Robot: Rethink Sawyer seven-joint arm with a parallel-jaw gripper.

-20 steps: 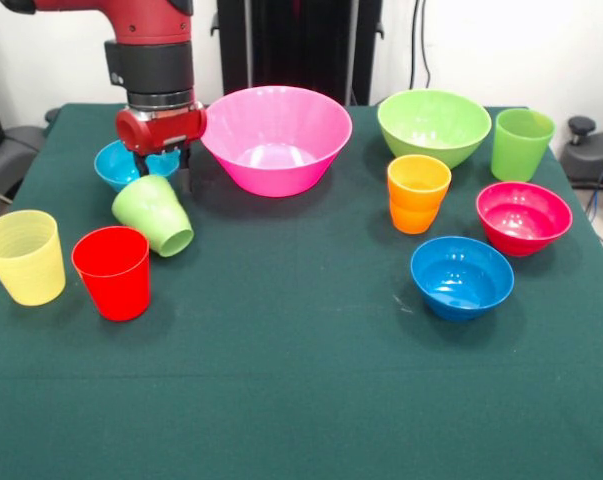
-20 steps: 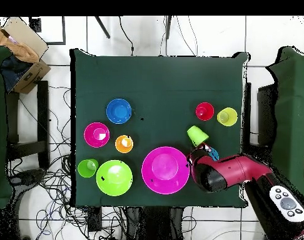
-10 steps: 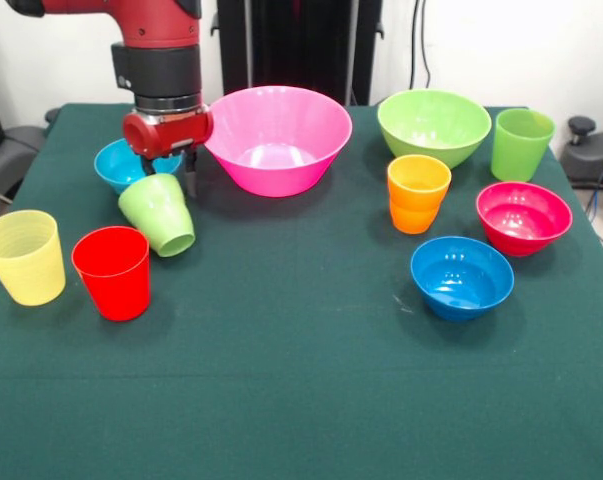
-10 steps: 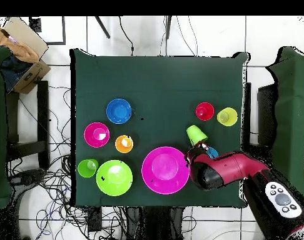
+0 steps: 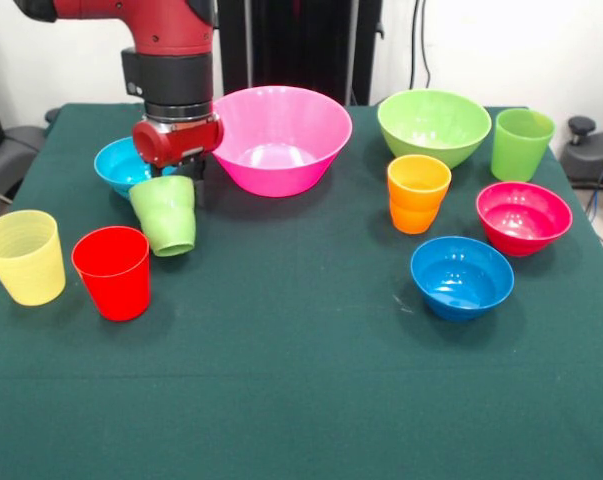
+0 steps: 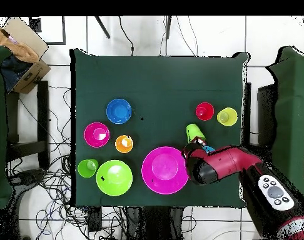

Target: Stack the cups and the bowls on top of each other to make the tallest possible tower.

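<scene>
My gripper [image 5: 177, 178] is at the rim end of the small green cup [image 5: 164, 213], which is tipped over with its base toward the front, just left of the large pink bowl [image 5: 321, 150]. From above, the green cup [image 6: 194, 132] pokes out from under the gripper [image 6: 196, 145] beside the pink bowl [image 6: 156, 182]. The light blue bowl [image 5: 118, 166] sits behind the cup. The red cup [image 5: 112, 271] and yellow cup [image 5: 23, 256] stand at the front left. All pieces stand apart; no tower shows.
On the right stand the lime green bowl [image 5: 433, 125], the taller lime cup [image 5: 521, 143], the orange cup [image 5: 417, 192], the magenta bowl [image 5: 523, 216] and the darker blue bowl [image 5: 461, 275]. A dark green cloth [image 5: 301, 380] covers the table.
The gripper has carried the green cup to the right, toward the pink bowl. The cup has swung so that its base points nearly straight to the front.
</scene>
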